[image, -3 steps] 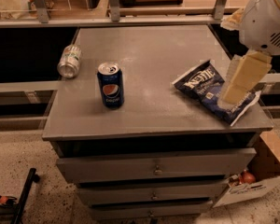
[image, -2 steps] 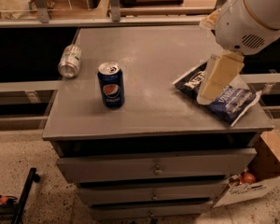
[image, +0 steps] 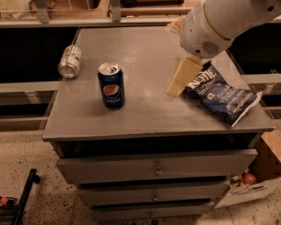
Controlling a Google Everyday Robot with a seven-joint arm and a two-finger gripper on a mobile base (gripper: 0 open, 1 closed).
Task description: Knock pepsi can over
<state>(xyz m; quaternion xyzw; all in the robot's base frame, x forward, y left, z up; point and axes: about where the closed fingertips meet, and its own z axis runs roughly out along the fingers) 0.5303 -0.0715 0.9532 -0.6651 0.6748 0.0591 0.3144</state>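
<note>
The pepsi can (image: 111, 85), dark blue with a round red, white and blue logo and a silver top, stands upright on the left part of the grey cabinet top (image: 140, 111). My gripper (image: 174, 87) hangs from the white arm (image: 225, 18) over the middle of the top, to the right of the can and apart from it. Its cream-coloured finger points down and to the left.
A silver-and-green can (image: 70, 61) lies on its side at the left edge. A dark blue chip bag (image: 221, 93) lies at the right, beside the gripper. A cardboard box (image: 257, 177) stands on the floor at the lower right. Shelving runs along the back.
The arm and gripper have moved left, from over the chip bag at the right edge to the middle of the top, nearer the pepsi can. The can has not moved.
</note>
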